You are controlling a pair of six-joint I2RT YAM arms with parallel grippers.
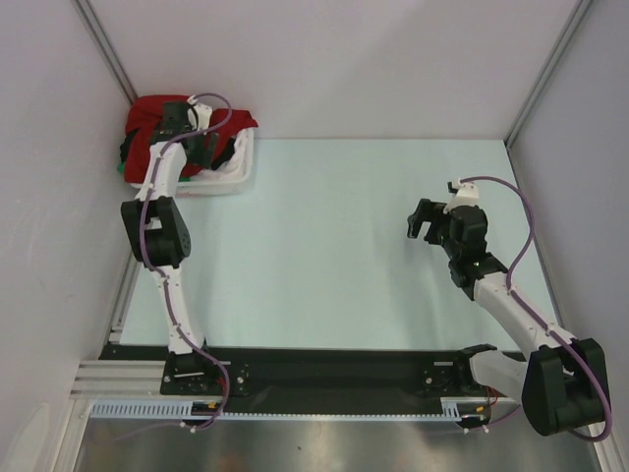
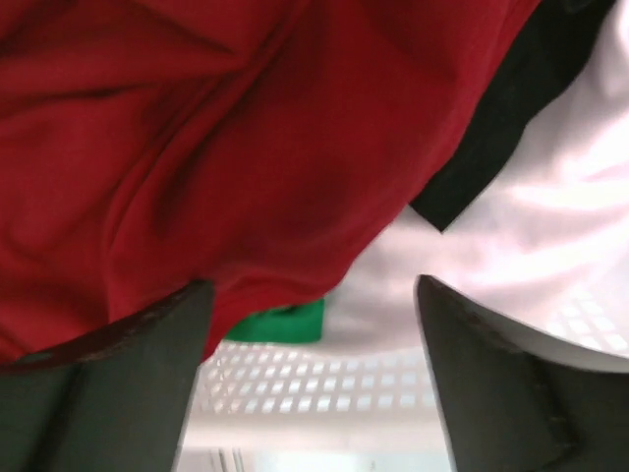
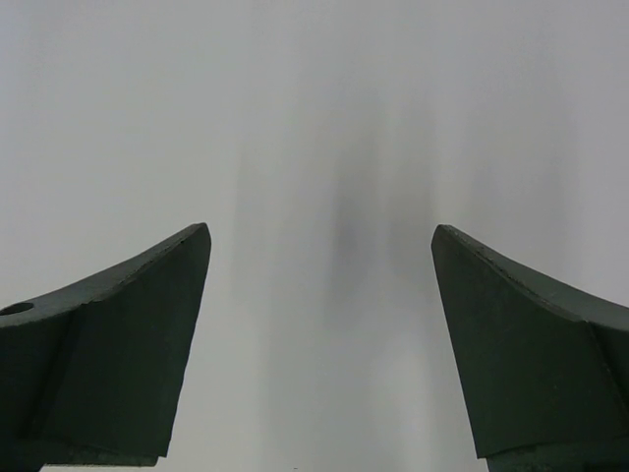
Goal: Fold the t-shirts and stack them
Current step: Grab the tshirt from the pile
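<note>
A bright red t-shirt [image 1: 150, 114] is heaped in the white laundry basket [image 1: 236, 177] at the table's back left, with black cloth [image 1: 128, 149] and a bit of green beside it. My left gripper [image 1: 201, 147] hangs over the basket, open. In the left wrist view the red shirt [image 2: 197, 147] fills the top, touching the left finger [image 2: 118, 383]; a black shirt [image 2: 521, 108] and a green patch [image 2: 280, 323] show beside it over the basket's mesh wall [image 2: 324, 379]. My right gripper [image 1: 425, 221] is open and empty above the table at the right [image 3: 319, 295].
The pale table top [image 1: 334, 236] stretches between the basket and the right arm. White walls enclose the back and both sides. The arms' black base rail [image 1: 324, 374] runs along the near edge.
</note>
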